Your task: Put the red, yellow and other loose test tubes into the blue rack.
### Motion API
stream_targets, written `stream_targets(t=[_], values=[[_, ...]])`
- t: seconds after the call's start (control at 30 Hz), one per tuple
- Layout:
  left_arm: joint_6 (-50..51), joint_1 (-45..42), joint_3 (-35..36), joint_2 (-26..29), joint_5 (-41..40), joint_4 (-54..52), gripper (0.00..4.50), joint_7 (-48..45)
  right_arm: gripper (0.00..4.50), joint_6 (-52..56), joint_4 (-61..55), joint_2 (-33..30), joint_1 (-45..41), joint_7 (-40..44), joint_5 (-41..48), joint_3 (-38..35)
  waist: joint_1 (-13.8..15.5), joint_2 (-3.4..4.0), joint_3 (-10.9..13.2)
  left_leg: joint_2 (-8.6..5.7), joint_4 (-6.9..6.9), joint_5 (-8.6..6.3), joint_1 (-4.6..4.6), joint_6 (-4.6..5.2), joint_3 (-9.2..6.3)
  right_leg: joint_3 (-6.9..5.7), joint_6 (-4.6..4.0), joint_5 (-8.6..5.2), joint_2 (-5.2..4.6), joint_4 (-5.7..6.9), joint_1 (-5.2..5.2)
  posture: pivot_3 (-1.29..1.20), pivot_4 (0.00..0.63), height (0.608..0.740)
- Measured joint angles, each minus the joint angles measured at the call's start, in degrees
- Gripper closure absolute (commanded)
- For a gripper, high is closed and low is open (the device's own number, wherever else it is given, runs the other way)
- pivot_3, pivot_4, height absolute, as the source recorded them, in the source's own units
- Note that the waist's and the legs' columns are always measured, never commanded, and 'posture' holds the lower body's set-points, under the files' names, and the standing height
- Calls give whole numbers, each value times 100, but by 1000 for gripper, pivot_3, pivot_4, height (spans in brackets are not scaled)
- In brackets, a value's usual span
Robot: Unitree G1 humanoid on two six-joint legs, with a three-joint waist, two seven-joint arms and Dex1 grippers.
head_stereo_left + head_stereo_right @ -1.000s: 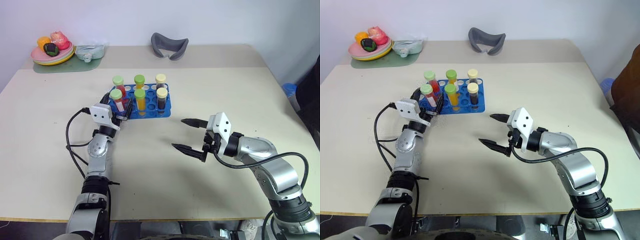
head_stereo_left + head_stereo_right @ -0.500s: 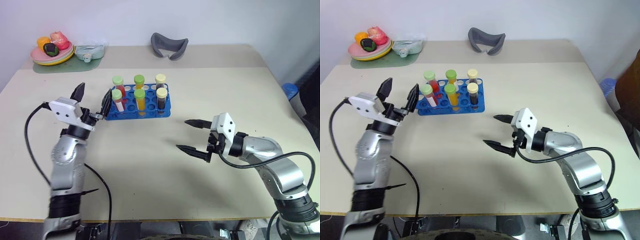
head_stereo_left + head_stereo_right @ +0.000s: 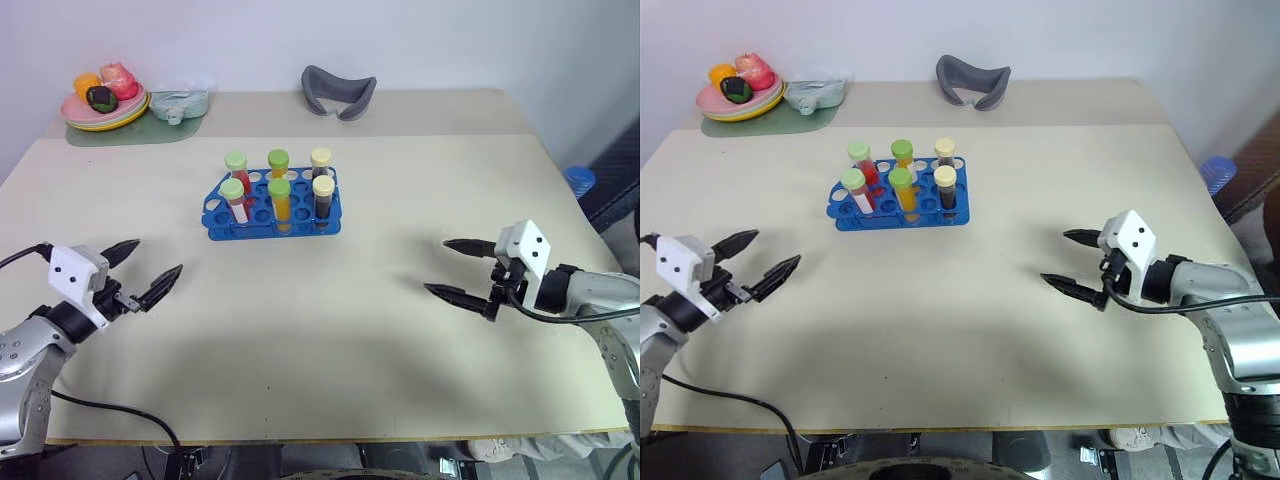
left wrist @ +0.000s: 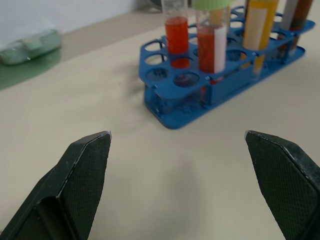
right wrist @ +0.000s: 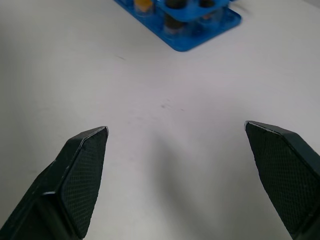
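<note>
A: Six capped tubes stand upright in the blue rack (image 3: 272,206), in two rows of three.

B: Which colours does each row hold?

A: The near row has a red tube with a white label (image 3: 234,201) and a green cap, a yellow-orange tube (image 3: 281,204) with a green cap, and a dark brown tube (image 3: 324,199) with a cream cap. The far row behind them repeats the same order of caps: green, green, cream.

B: Where does the rack sit?

A: It sits on the beige worktop (image 3: 330,320), toward the far side and a little left of centre. No tube lies loose on the worktop around it.

B: And the two arms?

A: The left pincer (image 3: 148,270) hovers over the near left part of the worktop, well apart from the rack, its two black fingers spread wide with nothing between them. The right pincer (image 3: 455,269) hovers at the near right, likewise spread wide and empty, pointing inward toward the middle.

B: What else lies on the worktop?

A: At the far left corner a plate of toy food (image 3: 104,100) rests on a green mat (image 3: 130,128), with a pale green object (image 3: 180,102) just beside it. A grey curved piece (image 3: 339,91) lies at the far edge, behind the rack.
</note>
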Motion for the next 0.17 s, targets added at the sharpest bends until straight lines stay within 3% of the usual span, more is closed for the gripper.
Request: stream_targets(t=[0.17], values=[[91, 299, 43, -126, -2, -120, 117, -49, 0, -2, 93, 1, 14, -47, -5, -140, 7, 0, 0, 0, 1, 0, 0, 1, 1, 1, 0, 0, -1, 0, 2, 0, 150, 740]])
